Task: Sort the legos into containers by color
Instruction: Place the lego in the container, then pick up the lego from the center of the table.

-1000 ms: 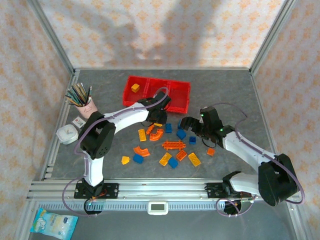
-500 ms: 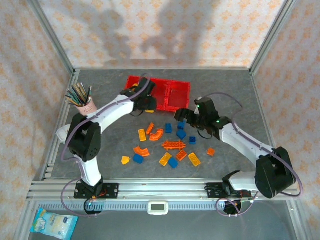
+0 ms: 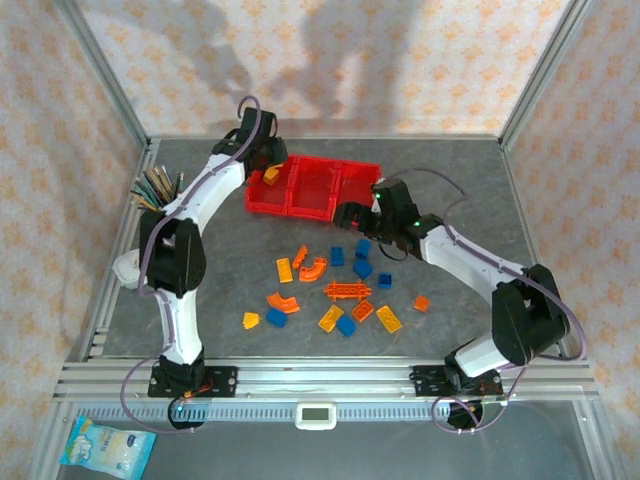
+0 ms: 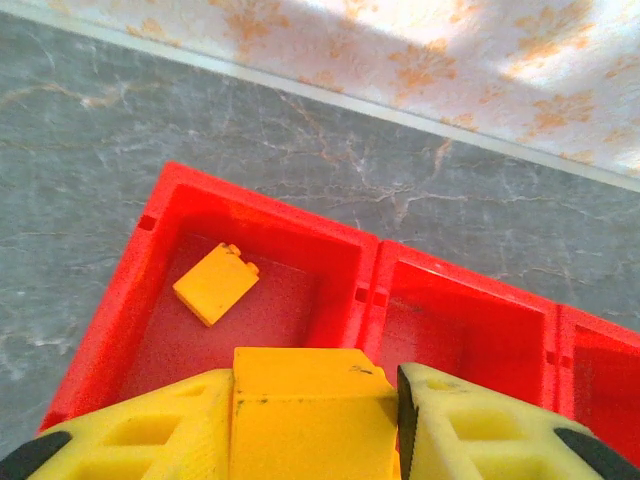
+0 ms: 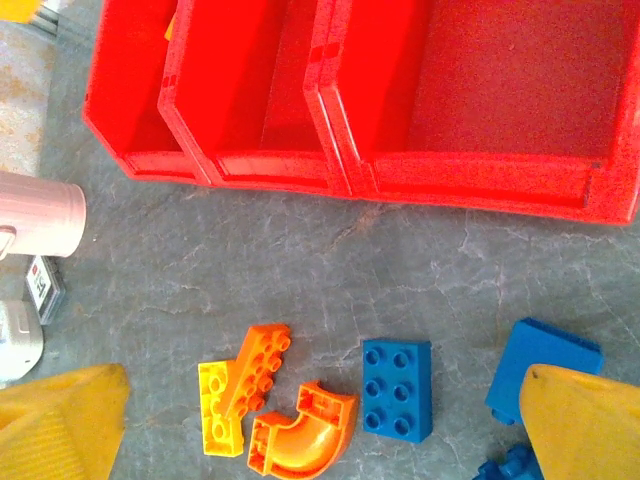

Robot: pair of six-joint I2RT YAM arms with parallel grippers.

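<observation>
The containers (image 3: 312, 210) are three joined red bins at the back of the table. My left gripper (image 3: 262, 160) hovers over the left bin (image 4: 368, 290), shut on a yellow brick (image 4: 310, 410). Another yellow brick (image 4: 215, 284) lies flat in that bin. The middle and right bins (image 5: 500, 90) look empty. My right gripper (image 3: 350, 215) hangs open just in front of the bins, above loose legos: a blue six-stud brick (image 5: 396, 388), an orange curved piece (image 5: 303, 432), an orange bar (image 5: 255, 372) and a yellow brick (image 5: 218, 408). More legos (image 3: 347, 291) in all three colours are scattered mid-table.
A pink cup of pencils (image 3: 155, 188) stands at the left, beside my left arm; its side also shows as the pink cup (image 5: 40, 215). A white box (image 3: 125, 266) sits below it. Metal frame posts and patterned walls ring the table.
My left arm swung from the brick pile up to the back left, carrying the yellow brick over the left bin. My right gripper moved back and left toward the bins' front, staying open.
</observation>
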